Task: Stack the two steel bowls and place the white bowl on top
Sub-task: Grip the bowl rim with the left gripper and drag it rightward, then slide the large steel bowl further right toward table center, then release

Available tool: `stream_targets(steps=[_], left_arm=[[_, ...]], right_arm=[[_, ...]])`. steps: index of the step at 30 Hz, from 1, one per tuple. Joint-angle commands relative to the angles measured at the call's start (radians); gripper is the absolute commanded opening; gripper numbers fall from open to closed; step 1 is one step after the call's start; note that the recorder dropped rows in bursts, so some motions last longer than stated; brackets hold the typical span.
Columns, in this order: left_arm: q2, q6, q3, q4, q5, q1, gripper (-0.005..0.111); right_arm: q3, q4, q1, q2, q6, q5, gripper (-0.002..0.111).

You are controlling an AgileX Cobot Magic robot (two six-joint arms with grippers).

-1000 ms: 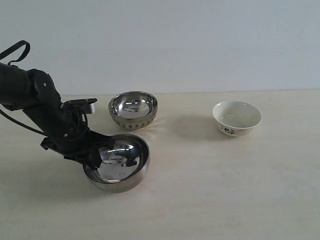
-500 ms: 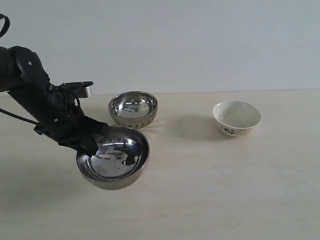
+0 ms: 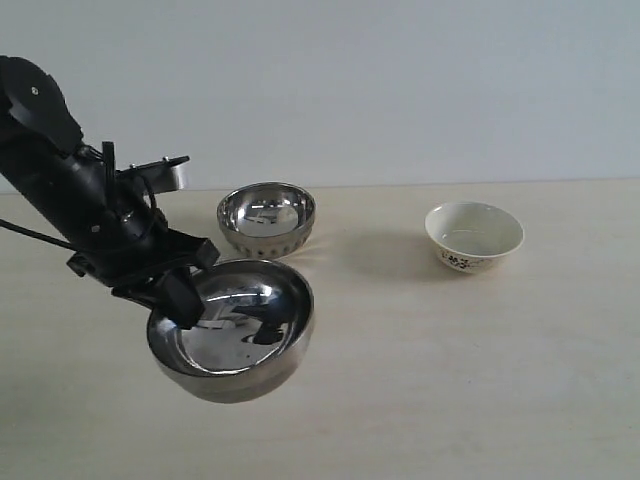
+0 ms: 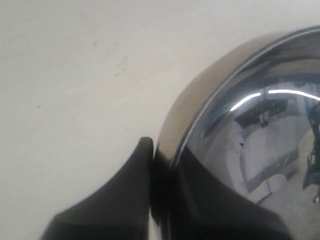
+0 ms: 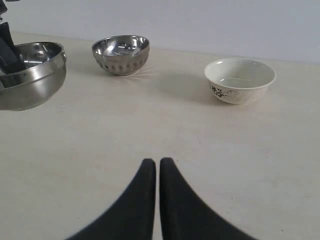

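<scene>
My left gripper (image 3: 178, 297) is shut on the rim of the plain steel bowl (image 3: 235, 335), holding it tilted above the table at front left. In the left wrist view one finger lies outside and one inside that plain steel bowl (image 4: 240, 140), with the left gripper (image 4: 162, 165) clamped on its wall. The dimpled steel bowl (image 3: 266, 220) stands on the table just behind it. The white bowl (image 3: 474, 236) with its dark floral print sits to the right. My right gripper (image 5: 157, 162) is shut and empty, out of the exterior view, low over the table facing the dimpled steel bowl (image 5: 120, 54) and the white bowl (image 5: 239, 80).
The pale wooden table (image 3: 450, 380) stretches across the scene, with a plain light wall (image 3: 400, 80) behind it. The left arm's black body (image 3: 60, 190) rises at the far left.
The left arm has lifted the plain steel bowl off the table and raised it, tilting it more toward the camera. The other two bowls have not moved.
</scene>
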Motion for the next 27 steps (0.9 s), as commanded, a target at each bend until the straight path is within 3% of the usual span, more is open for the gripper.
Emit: stream_targets(steps=[1,8,20,27], left_arm=[[-0.011,0.037,-0.002,-0.086,-0.064,-0.074,0.004],[0.027,-0.002,-0.002,-0.09,-0.133,-0.158,0.004],[0.085,-0.042,-0.002,-0.078,-0.197,-0.162,0.004],[0.107,-0.073,-0.002,0.018,-0.19,-0.206,0.004]], right_arm=[[0.0,-0.005,-0.006,-0.005,-0.004,-0.005,0.0],[0.0,-0.005,-0.006,-0.005,-0.004,-0.005,0.0],[0.0,-0.005,-0.006,-0.005,-0.004,-0.005,0.0],[0.0,-0.005,-0.006,-0.005,-0.004,-0.005,0.0]])
